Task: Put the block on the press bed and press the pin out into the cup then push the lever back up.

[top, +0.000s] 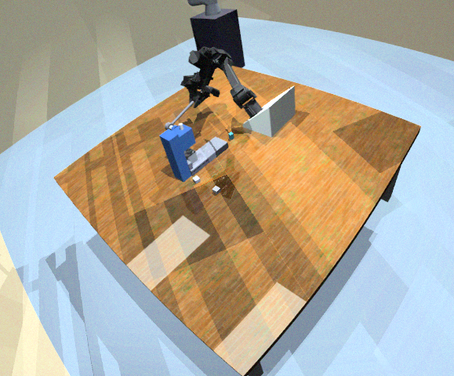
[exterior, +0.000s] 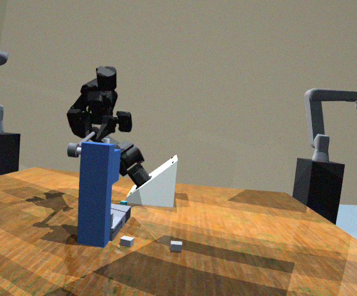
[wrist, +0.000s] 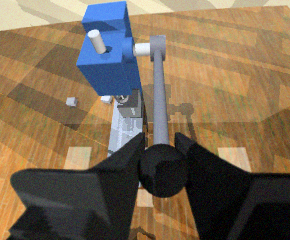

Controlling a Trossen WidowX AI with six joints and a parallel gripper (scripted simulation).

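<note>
At blue press (top: 176, 155) (exterior: 95, 194) (wrist: 107, 60): lever (top: 182, 113) (exterior: 86, 137) (wrist: 160, 100) gripped at knob end.
Knob (wrist: 163, 170) clamped btwn gripper (top: 195, 101) (exterior: 97, 135) (wrist: 159, 137) jaws; gray block (top: 190, 154) (wrist: 130, 107) seated on bed (top: 210, 151) (exterior: 118, 219) (wrist: 119, 132), pin alignment unclear.

The black arm (top: 215, 54) (exterior: 97, 95) rises from its slanted mount beside the blue press, bends over at its elbow, and reaches back down toward the press's lever side. Its gripper (top: 194, 103) (exterior: 98, 135) (wrist: 159, 137) is closed on the lever's end knob, above the level of the press's top, fingers on either side.
</note>
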